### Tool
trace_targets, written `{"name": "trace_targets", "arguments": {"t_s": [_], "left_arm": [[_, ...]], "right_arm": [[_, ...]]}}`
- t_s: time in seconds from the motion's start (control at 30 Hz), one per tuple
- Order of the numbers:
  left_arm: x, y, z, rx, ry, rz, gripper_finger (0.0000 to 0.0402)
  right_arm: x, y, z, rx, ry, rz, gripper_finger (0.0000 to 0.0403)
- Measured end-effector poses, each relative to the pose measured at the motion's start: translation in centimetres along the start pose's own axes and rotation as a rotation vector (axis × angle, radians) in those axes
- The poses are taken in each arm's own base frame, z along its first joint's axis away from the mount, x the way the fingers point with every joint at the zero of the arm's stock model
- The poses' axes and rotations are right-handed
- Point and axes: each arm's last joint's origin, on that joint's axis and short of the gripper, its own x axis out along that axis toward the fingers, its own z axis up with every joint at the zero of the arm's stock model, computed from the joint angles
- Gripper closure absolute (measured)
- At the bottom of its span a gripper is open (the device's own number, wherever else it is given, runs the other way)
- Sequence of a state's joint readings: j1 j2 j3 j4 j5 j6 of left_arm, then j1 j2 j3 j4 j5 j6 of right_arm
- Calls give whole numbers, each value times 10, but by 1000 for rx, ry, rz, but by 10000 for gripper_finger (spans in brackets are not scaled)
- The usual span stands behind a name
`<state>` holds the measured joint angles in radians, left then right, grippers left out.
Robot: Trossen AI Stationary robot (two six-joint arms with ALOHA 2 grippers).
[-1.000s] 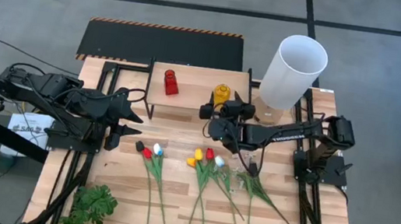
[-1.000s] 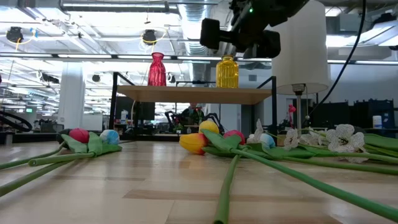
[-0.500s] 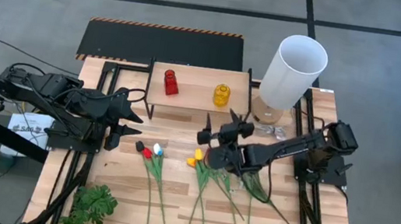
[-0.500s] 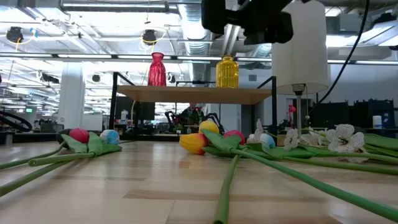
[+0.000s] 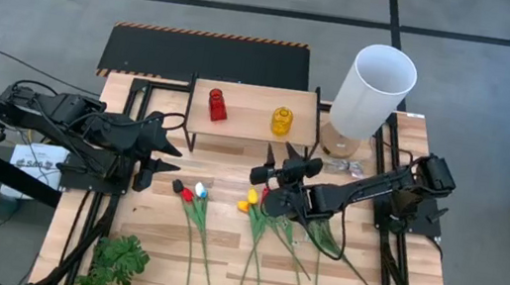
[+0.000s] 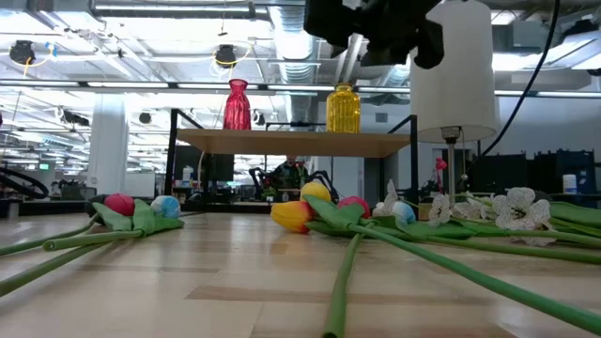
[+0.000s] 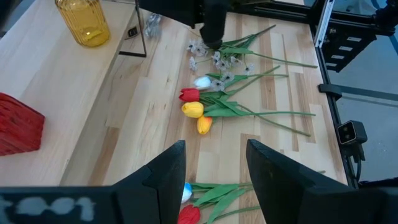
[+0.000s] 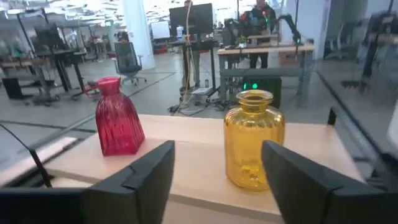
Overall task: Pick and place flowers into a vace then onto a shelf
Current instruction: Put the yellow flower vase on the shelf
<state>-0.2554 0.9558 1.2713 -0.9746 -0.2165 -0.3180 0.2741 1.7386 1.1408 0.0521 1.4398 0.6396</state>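
Right claw (image 5: 290, 157): hangs above the surface just in front of the shelf (image 5: 253, 108), its fingers half open and closing and holding nothing; in the right wrist view the two dark fingers (image 8: 134, 180) frame the shelf's two vases.
Left claw (image 5: 170, 146): waits at the left side of the surface, fingers apart and empty, pointing toward the middle.
Flowers: all lie flat on the wooden surface (image 5: 220, 248). A small group of three with black, red and pale heads (image 5: 193, 194) sits left of centre; a larger bunch with yellow, red and pale heads (image 5: 256, 203) lies just beneath the right arm, stems running toward the front edge; a spray of small white blossoms (image 6: 502, 208) lies beside it on the right.
Shelf: carries a red vase (image 5: 217, 105) and a yellow vase (image 5: 282, 121), standing well apart, both upright.
Also on the surface: a tall white cylinder (image 5: 372, 91) right of the shelf and a leafy green sprig (image 5: 118, 261) at the front-left corner.
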Motion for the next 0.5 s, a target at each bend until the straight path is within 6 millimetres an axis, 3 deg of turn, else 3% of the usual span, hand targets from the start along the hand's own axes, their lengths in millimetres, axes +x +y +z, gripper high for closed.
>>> {"name": "trace_targets", "arguments": {"t_s": [0.33,0.5], "left_arm": [[0,0,0,0,0,0,244],[0,0,0,0,0,0,244]], "right_arm": [[41,-6,-1,47,116,43,385],[41,-11,-4,-22,101,-3,395]]}}
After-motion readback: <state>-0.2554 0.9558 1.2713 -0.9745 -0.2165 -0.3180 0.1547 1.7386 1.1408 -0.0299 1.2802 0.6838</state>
